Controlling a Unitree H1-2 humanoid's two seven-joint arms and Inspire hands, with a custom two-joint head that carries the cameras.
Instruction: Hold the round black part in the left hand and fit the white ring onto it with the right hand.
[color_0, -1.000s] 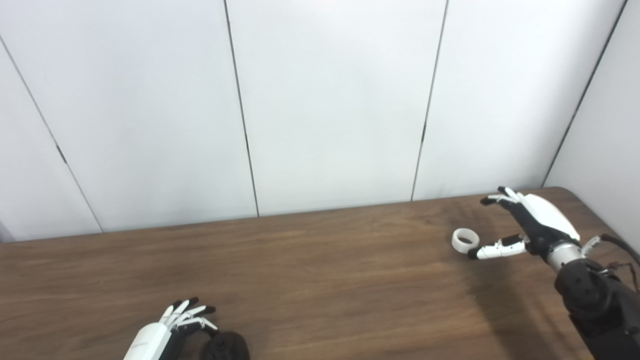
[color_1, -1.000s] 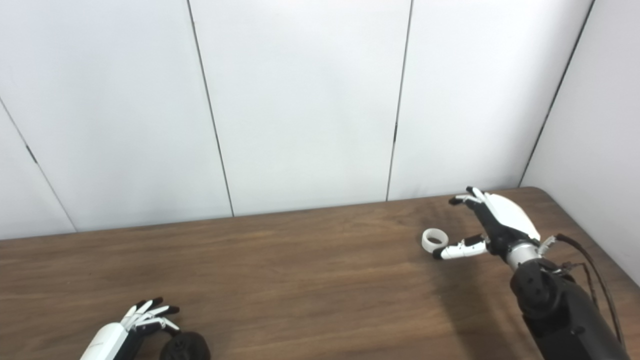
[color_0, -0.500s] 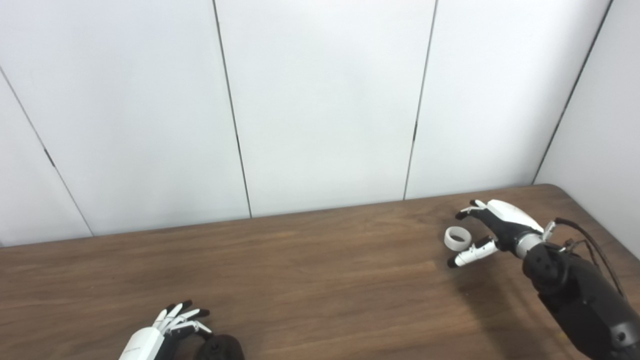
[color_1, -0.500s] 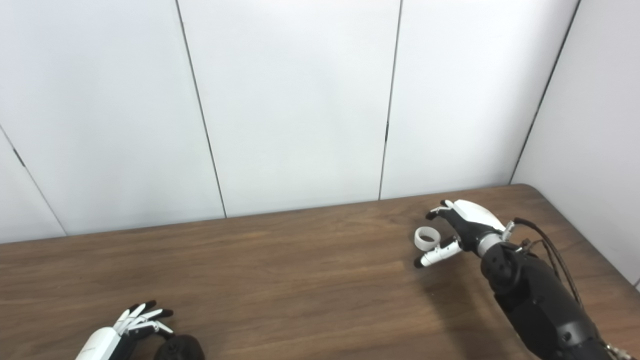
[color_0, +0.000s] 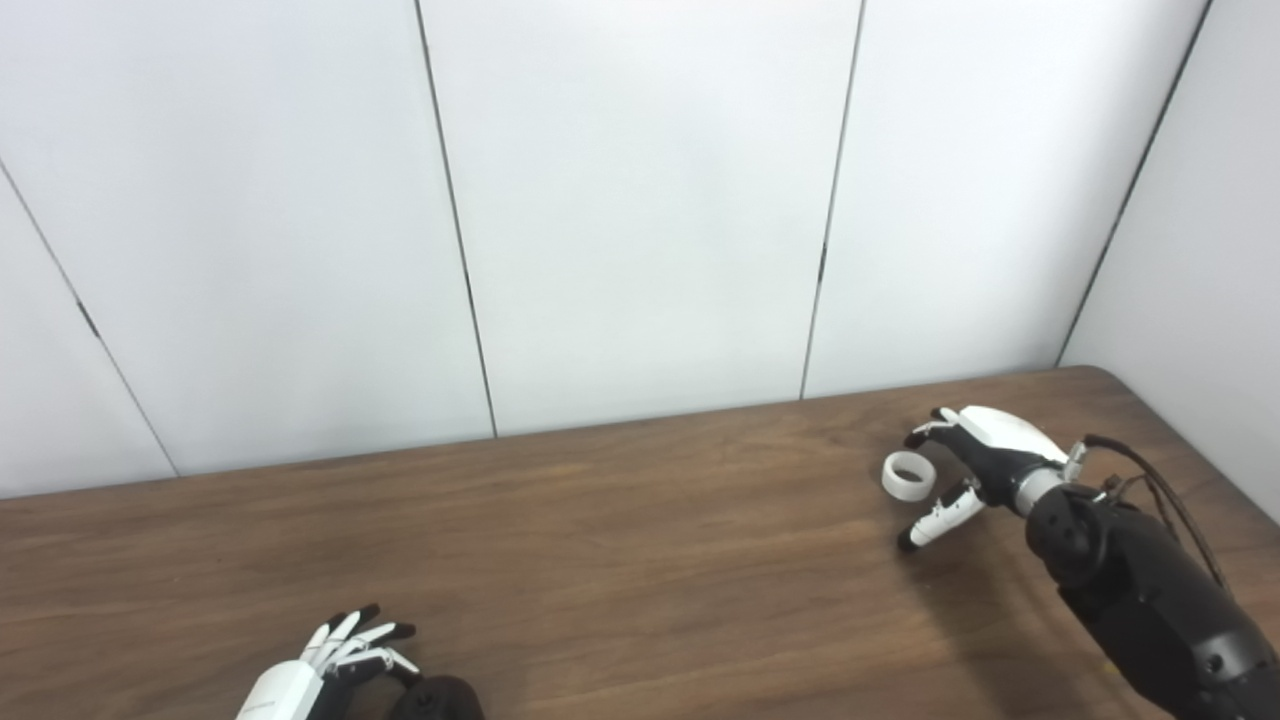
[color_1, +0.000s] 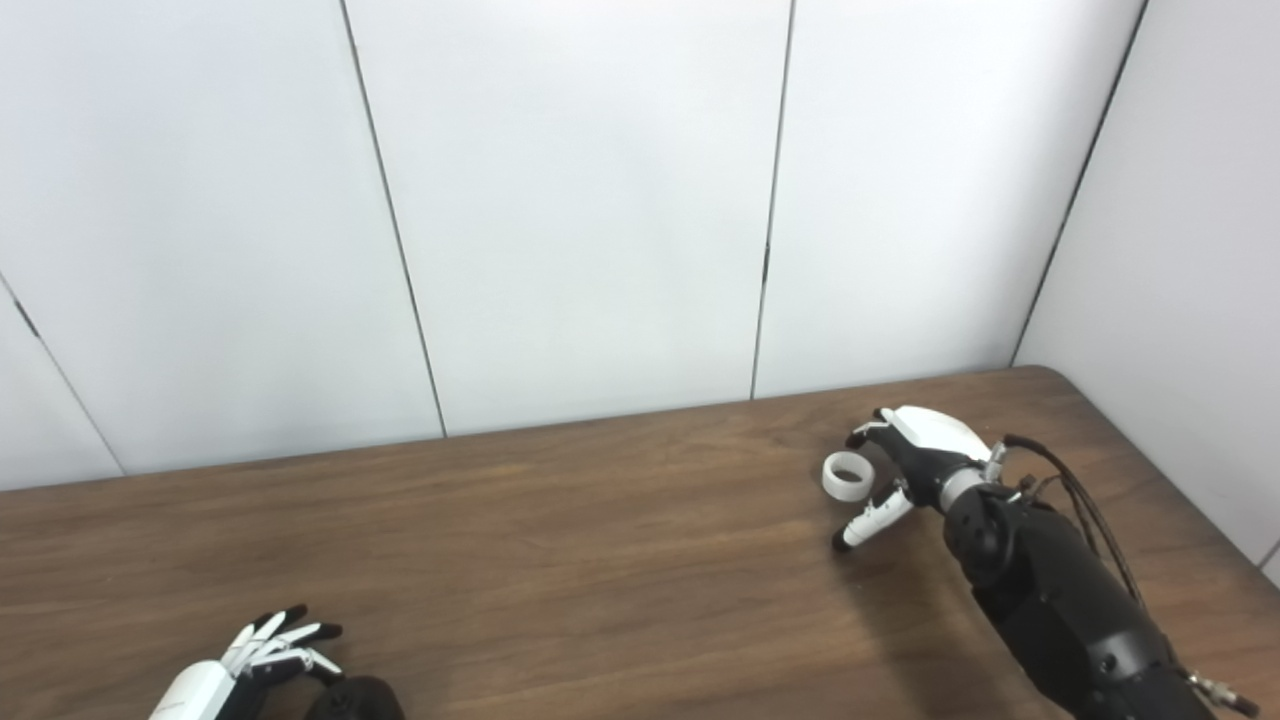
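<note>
The white ring (color_0: 908, 476) lies flat on the brown table at the far right. My right hand (color_0: 962, 463) hovers just to its right, open, fingers curled over the ring's far side and thumb pointing down-left on its near side; I cannot tell if it touches. The round black part (color_0: 437, 698) rests at the bottom left edge, half cut off by the picture. My left hand (color_0: 335, 660) sits beside it on the left, part shut with fingers bent, and may be holding it.
The wooden table (color_0: 620, 560) ends against white wall panels (color_0: 640, 220) behind, and its rounded right corner (color_0: 1100, 375) is close to my right hand. The black right forearm (color_0: 1150, 600) with cables crosses the lower right.
The camera has shifted a little right and up. My right hand has dropped lower and closer around the ring, thumb swinging downward. The left hand stays beside the black part.
</note>
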